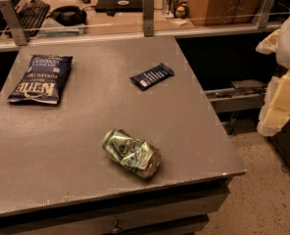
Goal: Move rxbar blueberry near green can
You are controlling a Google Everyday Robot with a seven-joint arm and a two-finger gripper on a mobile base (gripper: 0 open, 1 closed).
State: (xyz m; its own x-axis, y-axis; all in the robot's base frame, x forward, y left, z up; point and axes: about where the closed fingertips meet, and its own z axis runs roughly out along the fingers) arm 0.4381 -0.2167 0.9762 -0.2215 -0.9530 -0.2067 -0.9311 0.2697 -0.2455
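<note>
**Figure 1.** Table [86, 146] before the transfer. We take the can [132, 152] as landmark: crushed, lying on its side, toward the front edge. The bar [152, 76] lies flat beyond the can and slightly to its right, well apart from it, so the move is not yet made. The chip bag [41, 78] rests beyond the can and far to its left. The gripper [281, 99] hangs to the right of the can, out past the table's side edge and touching nothing; it is fully parted.

Likely failures, in our judgement:
- The bar is thin and its wrapper looks slick, so a pinch from above may skid it across the table rather than lift it.
- A low approach toward the can could nudge it, and a can on its side may roll (the dents should damp this) toward the front edge.
- The bag is also blue and could be mistaken for the bar.
- A release made too soon would leave the bar short of the can.
</note>
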